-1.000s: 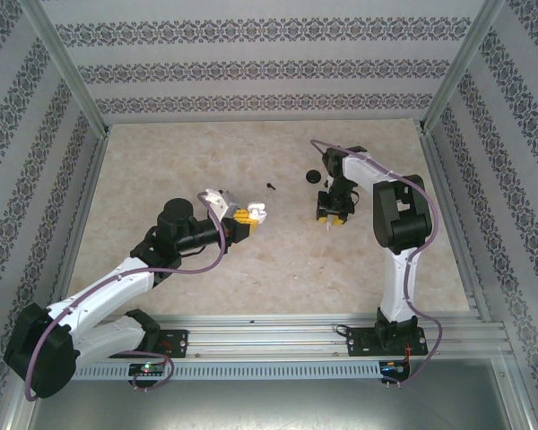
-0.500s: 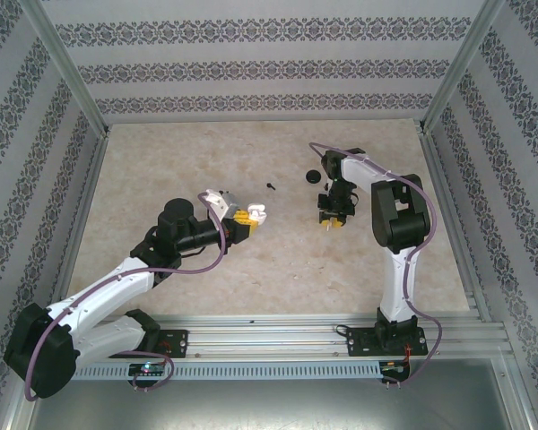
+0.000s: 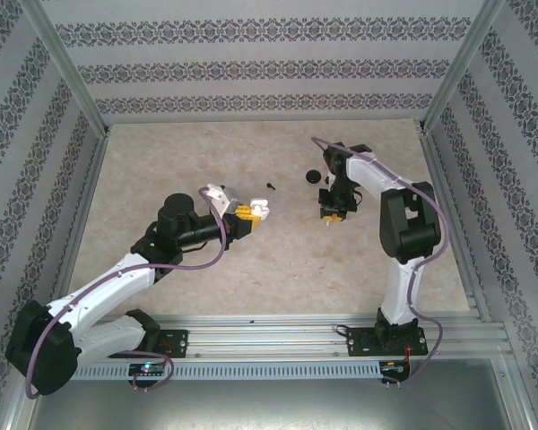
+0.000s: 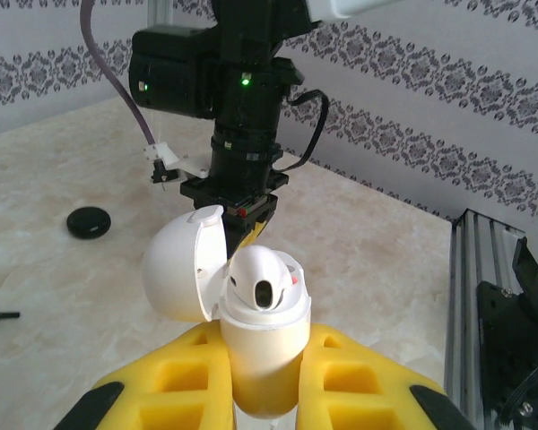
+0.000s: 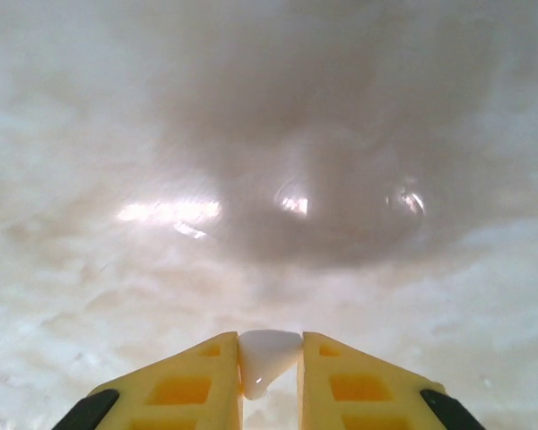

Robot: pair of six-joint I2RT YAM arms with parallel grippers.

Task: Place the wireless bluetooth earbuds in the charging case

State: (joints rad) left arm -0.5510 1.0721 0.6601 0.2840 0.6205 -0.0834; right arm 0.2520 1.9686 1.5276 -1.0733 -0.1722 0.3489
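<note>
Here, the open case [image 4: 260, 313] is clamped in the left claw [image 4: 264, 354]. 1 white piece [image 5: 267, 356] is pinched in the right claw [image 5: 271, 345].

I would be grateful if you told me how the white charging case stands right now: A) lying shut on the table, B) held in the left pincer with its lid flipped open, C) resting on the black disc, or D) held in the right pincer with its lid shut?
B: in the left wrist view the charging case sits clamped in the left pincer, its lid swung open to one side.
</note>
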